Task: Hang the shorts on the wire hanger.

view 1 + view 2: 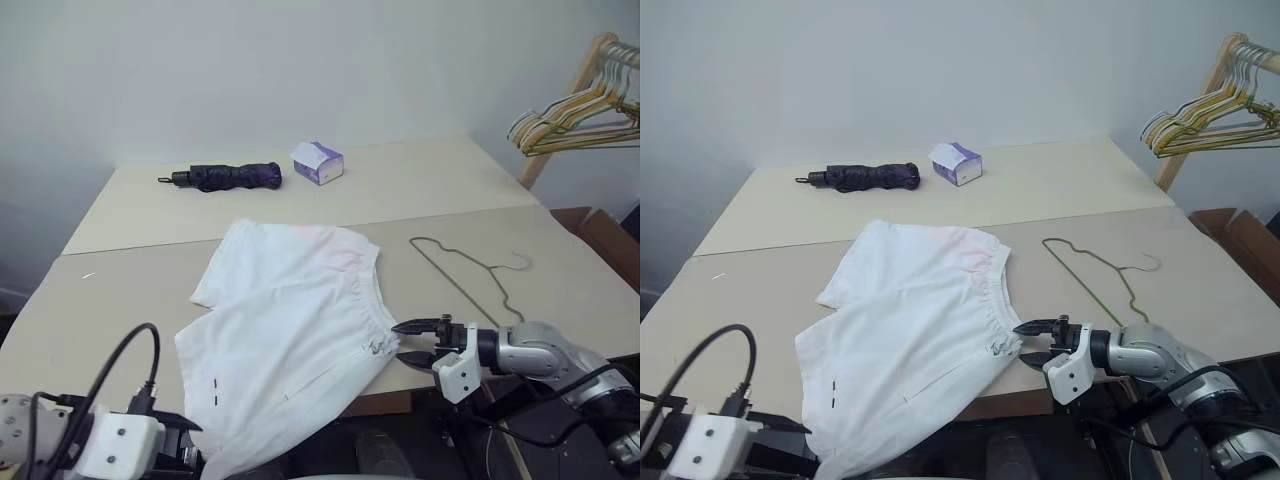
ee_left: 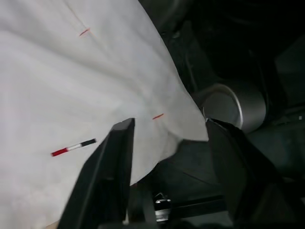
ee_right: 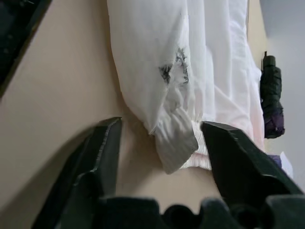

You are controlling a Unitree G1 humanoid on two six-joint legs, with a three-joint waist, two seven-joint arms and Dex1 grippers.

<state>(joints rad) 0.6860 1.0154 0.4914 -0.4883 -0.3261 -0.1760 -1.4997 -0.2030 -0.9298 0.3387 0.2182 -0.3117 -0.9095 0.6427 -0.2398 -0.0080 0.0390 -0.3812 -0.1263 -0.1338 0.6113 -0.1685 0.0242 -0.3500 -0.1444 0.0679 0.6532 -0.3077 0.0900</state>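
Shorts (image 1: 290, 330) lie spread flat at the near edge of the table (image 1: 560, 290), one leg hem drooping over that edge, the gathered waistband running along the side that faces the hanger. And the hanger (image 1: 470, 275) sits just beside them on the bare tabletop toward the right edge, flat, its hook curling toward the right and its long wire running roughly alongside the waistband, not touching the cloth. Right gripper (image 1: 1035, 340) is right there at the near corner of the waistband, fingers spread apart with the cloth's corner lying between them, not yet gripped. Left gripper (image 2: 167, 143) hangs below the near edge by the drooping hem, also spread wide and empty, the little red and dark dash mark close by one finger. By my reading the right arm is the nearer one to both waistband and hanger, so bringing the two together looks like its job. Hanging has not begun.
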